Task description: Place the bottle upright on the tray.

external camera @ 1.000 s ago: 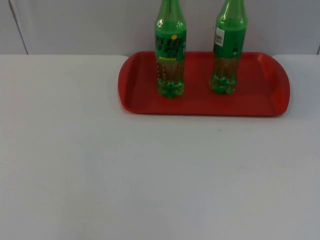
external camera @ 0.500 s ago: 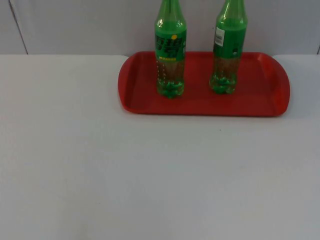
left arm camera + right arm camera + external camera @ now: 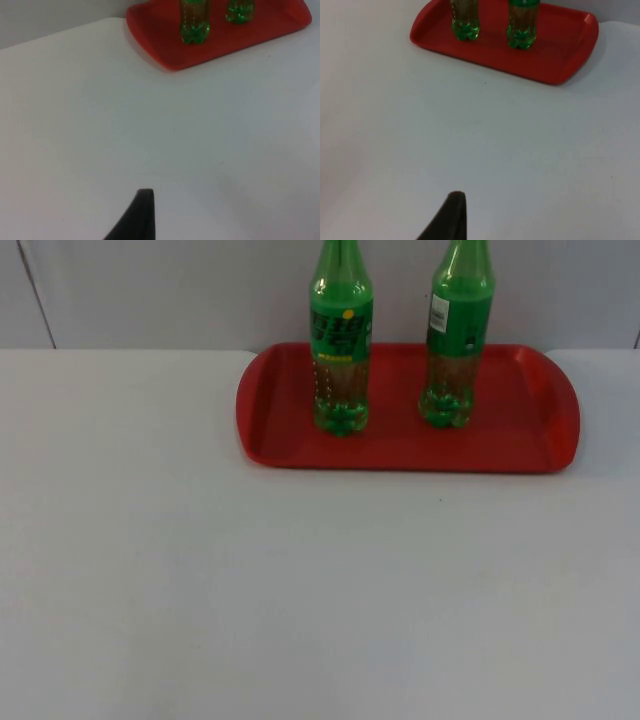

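Note:
Two green plastic bottles stand upright on a red tray point(image 3: 520, 440) at the back of the table. The left bottle point(image 3: 341, 350) has a green label with a yellow dot; the right bottle point(image 3: 459, 340) stands about a hand's width beside it. The left wrist view has the same tray point(image 3: 165, 45) and bottle bases point(image 3: 194, 25) far off, with my left gripper point(image 3: 142, 215) back over bare table. My right gripper point(image 3: 451, 215) also waits over bare table, well short of the tray point(image 3: 560, 55) and its bottles point(image 3: 522, 25). Nothing is held by either one.
The white table top point(image 3: 300, 590) stretches wide in front of the tray. The grey partition wall point(image 3: 150, 290) rises right behind the tray and the bottles. The tray's right part point(image 3: 540, 390) holds nothing.

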Controlling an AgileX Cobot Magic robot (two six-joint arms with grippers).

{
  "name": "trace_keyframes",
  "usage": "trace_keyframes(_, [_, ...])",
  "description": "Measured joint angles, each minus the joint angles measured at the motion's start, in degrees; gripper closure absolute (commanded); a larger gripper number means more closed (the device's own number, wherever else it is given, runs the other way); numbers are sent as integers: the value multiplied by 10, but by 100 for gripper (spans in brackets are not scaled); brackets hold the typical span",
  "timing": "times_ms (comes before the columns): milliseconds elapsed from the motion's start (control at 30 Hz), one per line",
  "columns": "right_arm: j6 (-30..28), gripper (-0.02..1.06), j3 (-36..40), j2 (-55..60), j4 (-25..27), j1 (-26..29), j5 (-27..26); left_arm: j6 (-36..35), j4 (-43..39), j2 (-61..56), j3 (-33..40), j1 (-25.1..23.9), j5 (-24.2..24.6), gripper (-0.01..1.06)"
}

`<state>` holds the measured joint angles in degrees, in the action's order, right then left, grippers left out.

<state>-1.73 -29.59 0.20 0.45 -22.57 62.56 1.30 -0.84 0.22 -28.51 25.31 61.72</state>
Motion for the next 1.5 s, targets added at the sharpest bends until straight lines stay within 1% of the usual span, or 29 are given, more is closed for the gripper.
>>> trace_keyframes(600, [0,-1,0,0,0,6,-1,0,0,0,0,0,0,4])
trace_keyframes(700, [0,-1,0,0,0,47,-1,0,0,0,0,0,0,4])
trace_keyframes(733, [0,-1,0,0,0,47,-1,0,0,0,0,0,0,4])
trace_keyframes(900, [2,-1,0,0,0,117,-1,0,0,0,0,0,0,4])
trace_keyframes(933, [2,-1,0,0,0,117,-1,0,0,0,0,0,0,4])
trace_keyframes(1067, [2,-1,0,0,0,156,-1,0,0,0,0,0,0,4])
trace_keyframes(1100, [2,-1,0,0,0,156,-1,0,0,0,0,0,0,4])
trace_keyframes(1233, [2,-1,0,0,0,190,-1,0,0,0,0,0,0,4])
trace_keyframes(1367, [2,-1,0,0,0,202,-1,0,0,0,0,0,0,4])
trace_keyframes(1500, [2,-1,0,0,0,204,-1,0,0,0,0,0,0,4])
